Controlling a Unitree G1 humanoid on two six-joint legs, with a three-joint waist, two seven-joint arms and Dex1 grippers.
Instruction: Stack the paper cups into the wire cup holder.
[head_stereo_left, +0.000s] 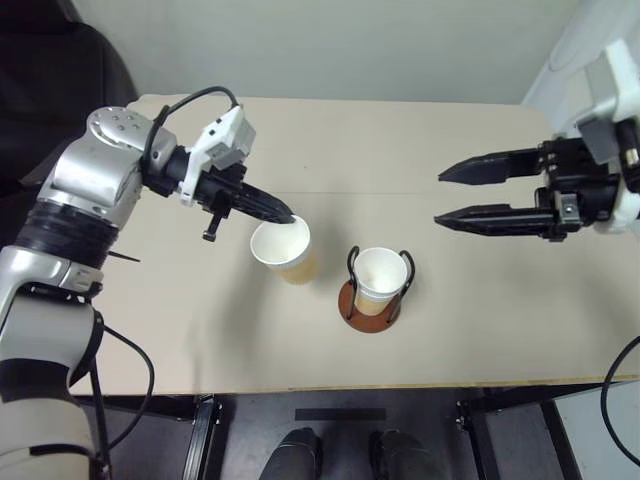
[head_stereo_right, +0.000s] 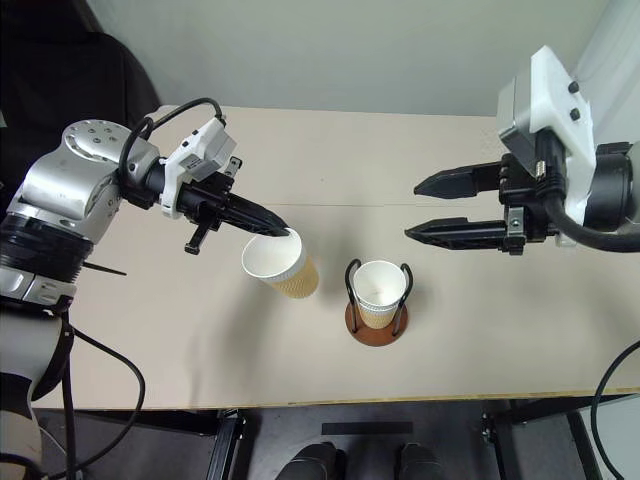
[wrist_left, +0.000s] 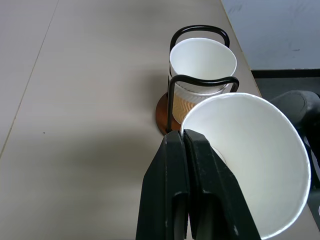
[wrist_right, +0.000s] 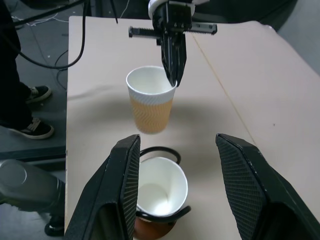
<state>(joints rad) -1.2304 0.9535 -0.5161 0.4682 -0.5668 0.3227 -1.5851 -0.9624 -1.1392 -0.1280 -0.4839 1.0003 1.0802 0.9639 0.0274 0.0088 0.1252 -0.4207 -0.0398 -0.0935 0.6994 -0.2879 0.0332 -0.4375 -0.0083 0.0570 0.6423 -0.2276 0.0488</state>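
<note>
From my remote station I see the left gripper (head_stereo_left: 287, 216) pinching the white rolled rim of a tan-yellow paper cup (head_stereo_left: 284, 252) tilted above the table (head_stereo_left: 480, 330), just beside the wire cup holder (head_stereo_left: 372, 300) already cradling another cup (head_stereo_left: 380, 277), while the right gripper (head_stereo_left: 440, 197) hangs wide and empty.

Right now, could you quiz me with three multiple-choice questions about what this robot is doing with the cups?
1. Where is the cup that the left gripper holds?
A) in the air beside the wire cup holder
B) inside the holder
C) on the floor

2. How many cups can be seen?
A) one
B) two
C) four

3. How is the right gripper?
A) shut on a cup
B) open, holding nothing
C) gripping the holder

Answers: 1 A, the cup hangs pinched by its rim above the table. 2 B, one held, one in the holder. 3 B, its fingers stand apart.
</note>
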